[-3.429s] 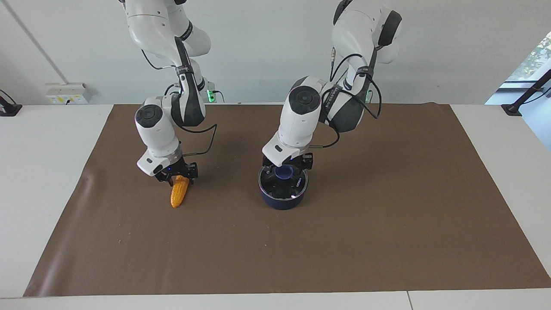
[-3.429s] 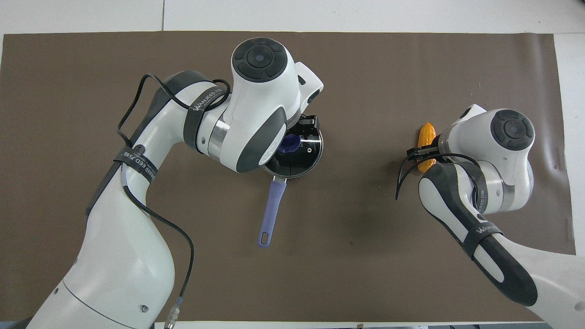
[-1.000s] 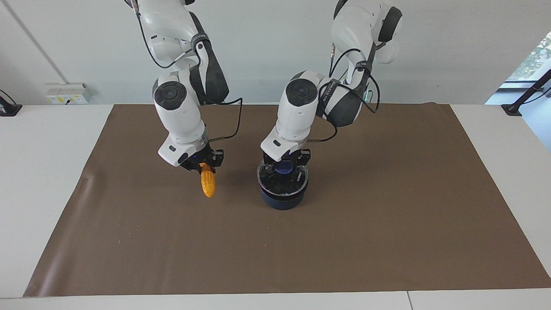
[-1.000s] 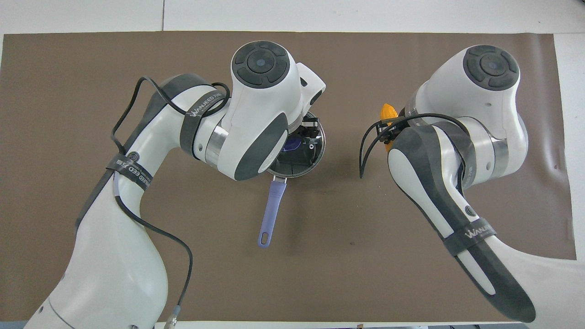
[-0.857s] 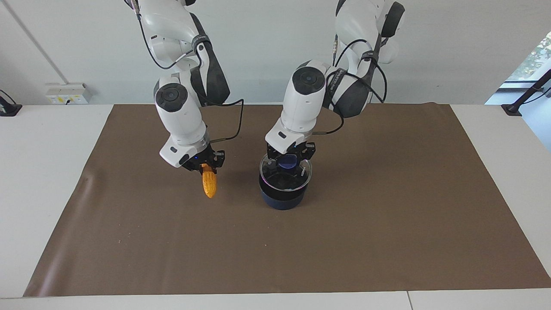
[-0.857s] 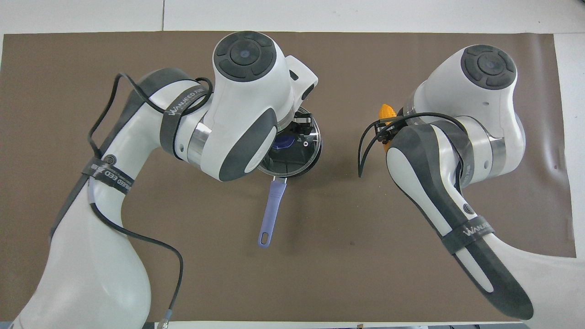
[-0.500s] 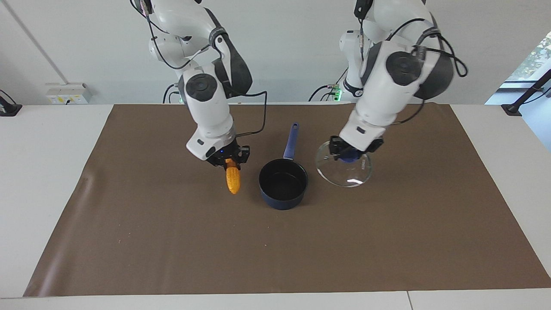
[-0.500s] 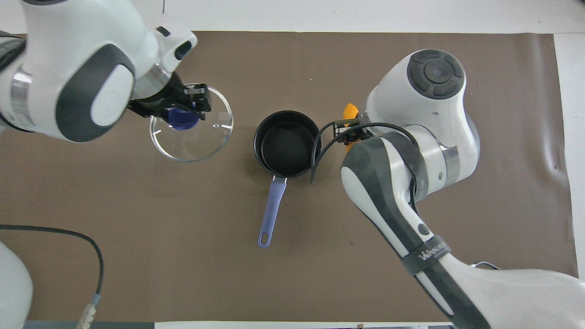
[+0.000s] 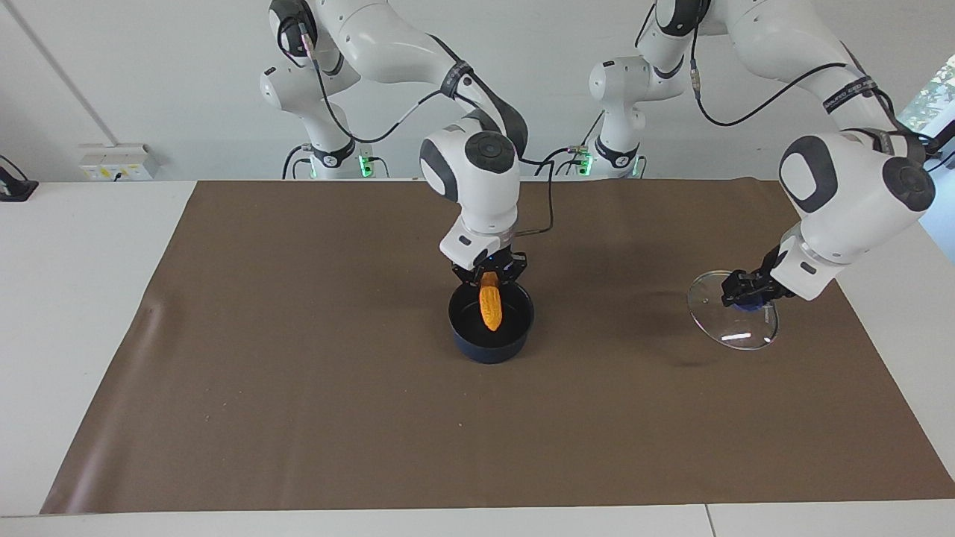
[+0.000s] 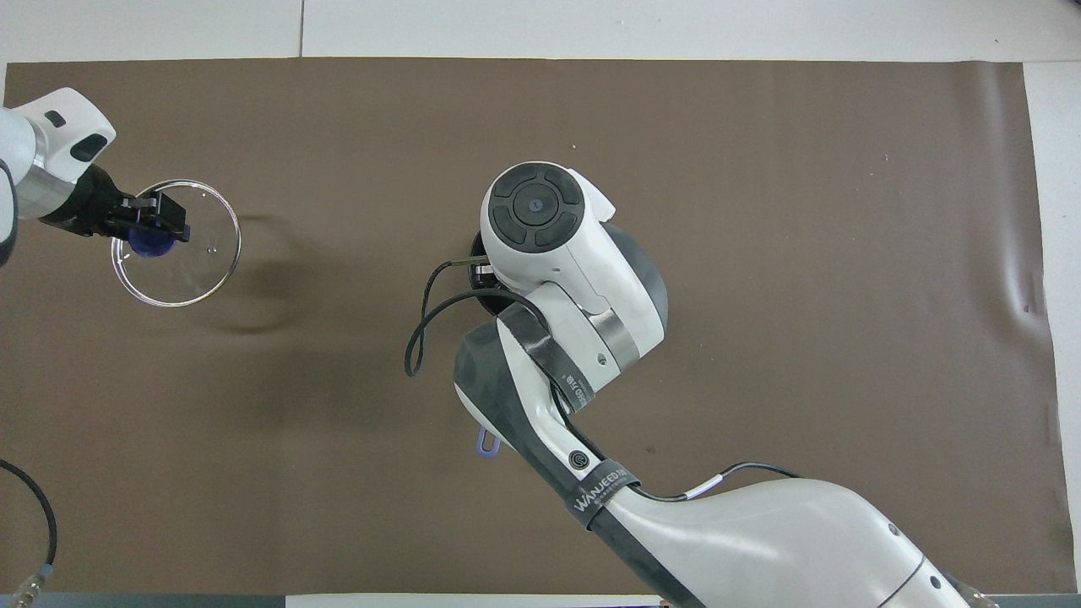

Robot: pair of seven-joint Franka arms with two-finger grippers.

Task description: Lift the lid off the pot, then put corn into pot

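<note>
Brown paper mat is covering most of a white table, with a plain pale wall at the back.

Progress-wise I'd say this is nearly done. The lid part is looking finished and the corn is right at the drop point, just not released yet.

The small yellow-orange toy corn cob with bumpy kernels is hanging tip-down over the open mouth of the small dark navy saucepan with the black inside, which is sitting around the middle of the mat. The lower end looks like it's already dipping below the rim, but I can't tell if it's touching the bottom. The right gripper is pinching the cob's top end, fingers closed on it. From overhead the right arm is covering the pot almost completely; only the end of its lighter blue handle is poking out, pointing toward the robots.

The round clear glass lid with the metal rim and blue knob is well apart from the pot, toward the left arm's end of the table. The left gripper is clamped on the knob and holding the lid tilted over the mat; it looks well off the surface, going by the shadow beside it.

What's left, as I read it: letting go of the corn, and probably setting the lid down.
</note>
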